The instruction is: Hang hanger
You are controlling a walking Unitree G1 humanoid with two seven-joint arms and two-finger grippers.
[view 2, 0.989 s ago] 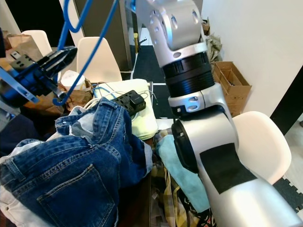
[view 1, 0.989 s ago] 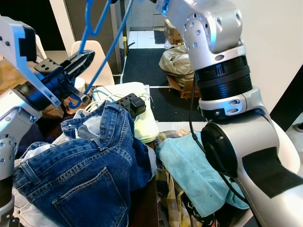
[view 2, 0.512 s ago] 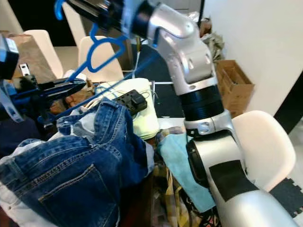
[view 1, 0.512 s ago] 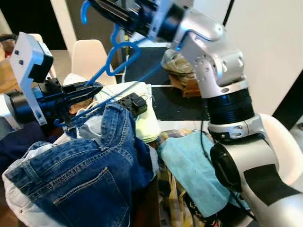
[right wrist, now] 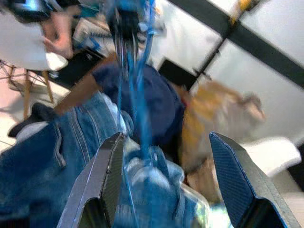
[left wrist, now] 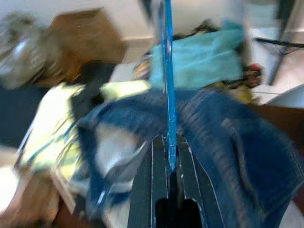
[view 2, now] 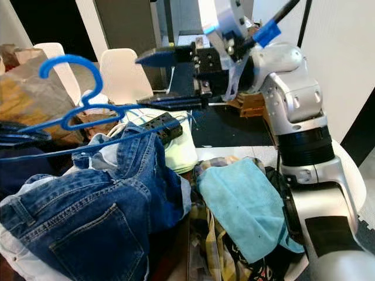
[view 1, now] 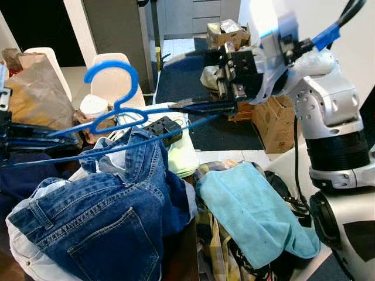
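Blue hanger floats level just above the jeans, left gripper fingers clamping its bar for carrying; right gripper at the hanger's far end, fingers spread wide

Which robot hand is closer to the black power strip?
Right. The right gripper hovers open just above the black power strip; the left gripper, shut on the blue hanger, is farther off, beyond the jeans.
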